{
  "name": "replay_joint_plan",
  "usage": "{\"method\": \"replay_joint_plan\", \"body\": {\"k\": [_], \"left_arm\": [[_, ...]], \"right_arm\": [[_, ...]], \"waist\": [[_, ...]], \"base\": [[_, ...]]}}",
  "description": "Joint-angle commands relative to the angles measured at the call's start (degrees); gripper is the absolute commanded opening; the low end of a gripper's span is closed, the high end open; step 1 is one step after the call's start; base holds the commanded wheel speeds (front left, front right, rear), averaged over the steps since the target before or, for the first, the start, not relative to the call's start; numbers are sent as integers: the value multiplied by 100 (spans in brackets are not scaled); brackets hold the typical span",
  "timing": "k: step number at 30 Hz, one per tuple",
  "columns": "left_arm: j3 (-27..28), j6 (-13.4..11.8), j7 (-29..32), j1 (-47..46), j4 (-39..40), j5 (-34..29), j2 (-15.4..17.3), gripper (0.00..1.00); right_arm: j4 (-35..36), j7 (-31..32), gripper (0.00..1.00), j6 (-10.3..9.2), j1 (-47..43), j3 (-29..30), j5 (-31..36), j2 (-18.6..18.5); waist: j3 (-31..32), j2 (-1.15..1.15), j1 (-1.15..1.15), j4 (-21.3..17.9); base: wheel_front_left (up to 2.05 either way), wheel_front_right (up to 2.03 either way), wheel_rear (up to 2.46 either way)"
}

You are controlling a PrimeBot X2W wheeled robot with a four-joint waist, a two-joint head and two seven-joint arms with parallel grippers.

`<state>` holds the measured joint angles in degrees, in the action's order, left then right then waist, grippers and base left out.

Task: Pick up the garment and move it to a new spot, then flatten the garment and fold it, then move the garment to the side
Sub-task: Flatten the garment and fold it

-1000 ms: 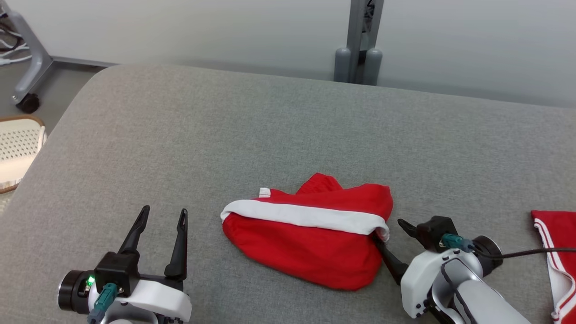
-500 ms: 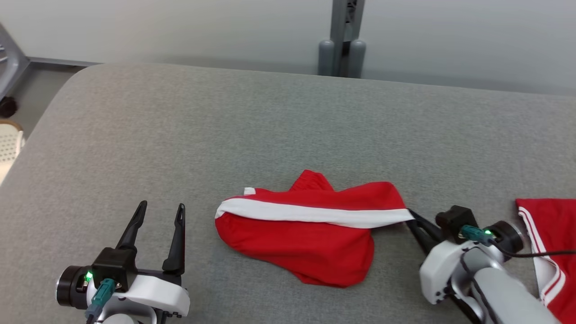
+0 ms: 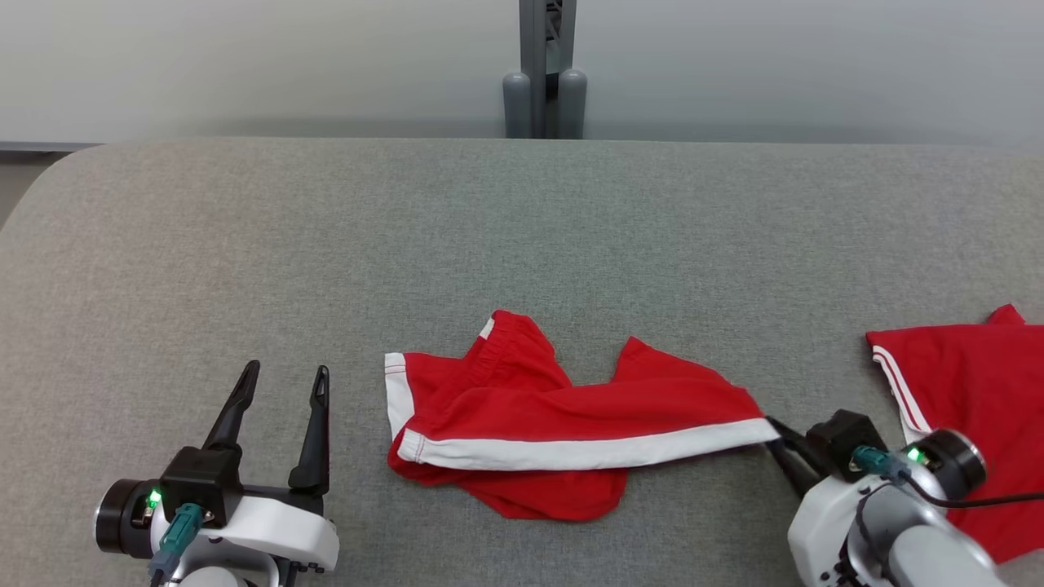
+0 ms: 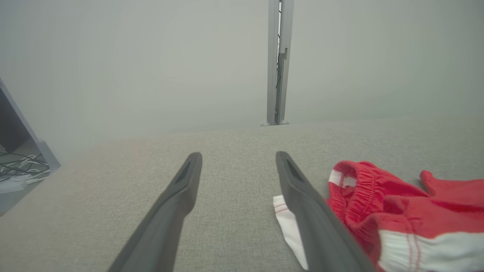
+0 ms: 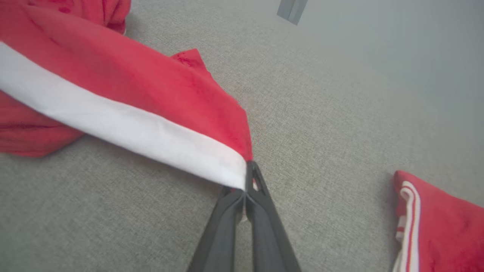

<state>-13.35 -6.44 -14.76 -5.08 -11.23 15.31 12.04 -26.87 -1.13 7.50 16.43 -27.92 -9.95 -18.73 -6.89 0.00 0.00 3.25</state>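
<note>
Right claw (image 5: 245, 189) pinching red garment (image 3: 563, 424) corner (white band).

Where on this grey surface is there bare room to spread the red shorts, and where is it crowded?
Widest bare patch: the far half of the grey surface, between the shorts and the back edge. Another lies beyond the left gripper, towards the left edge. Crowded: near right, where the right gripper pinches the shorts beside a second red garment.

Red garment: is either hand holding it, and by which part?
Yes. The right hand is shut on the red garment, pinching its white-edged corner. The left hand is open, holding nothing.
</note>
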Motion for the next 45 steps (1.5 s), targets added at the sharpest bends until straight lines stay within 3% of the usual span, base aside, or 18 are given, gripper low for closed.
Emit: {"method": "replay_joint_plan", "body": {"k": [1, 2, 11, 18, 24, 32, 45], "left_arm": [[18, 8, -34, -61, 10, -21, 33, 100], [14, 13, -30, -41, 8, -18, 41, 100], [57, -63, -34, 139, 50, -4, 122, 100], [137, -203, 0, 297, 159, -19, 226, 100], [193, -372, 87, 346, 323, -52, 278, 100], [188, -559, 250, 601, 621, -103, 322, 100], [152, -678, 502, 1064, 902, -2, 399, 100]], "right_arm": [[-51, -7, 45, -1, -97, 46, -62, 30], [-120, 4, 100, -1, -177, 109, -129, 74], [45, -268, 100, -1, -985, 865, -502, 362], [1255, -451, 100, -1, -1516, 2056, -274, 658], [2309, -509, 100, 0, -1428, 2765, -76, 971], [2903, -287, 100, 0, -1411, 2683, -133, 1190], [2958, -53, 100, 0, -2036, 2772, -246, 1406]], "waist": [[17, 0, 0, -29], [30, 0, 0, -46], [232, 0, 0, -239], [410, 0, 0, -439], [524, 0, 0, -495], [695, 0, 0, -483], [884, 0, 0, -423]], "base": [[0, 0, 0], [0, 0, 0], [0, 0, 0], [0, 0, 0], [0, 0, 0], [0, 0, 0], [0, 0, 0]]}}
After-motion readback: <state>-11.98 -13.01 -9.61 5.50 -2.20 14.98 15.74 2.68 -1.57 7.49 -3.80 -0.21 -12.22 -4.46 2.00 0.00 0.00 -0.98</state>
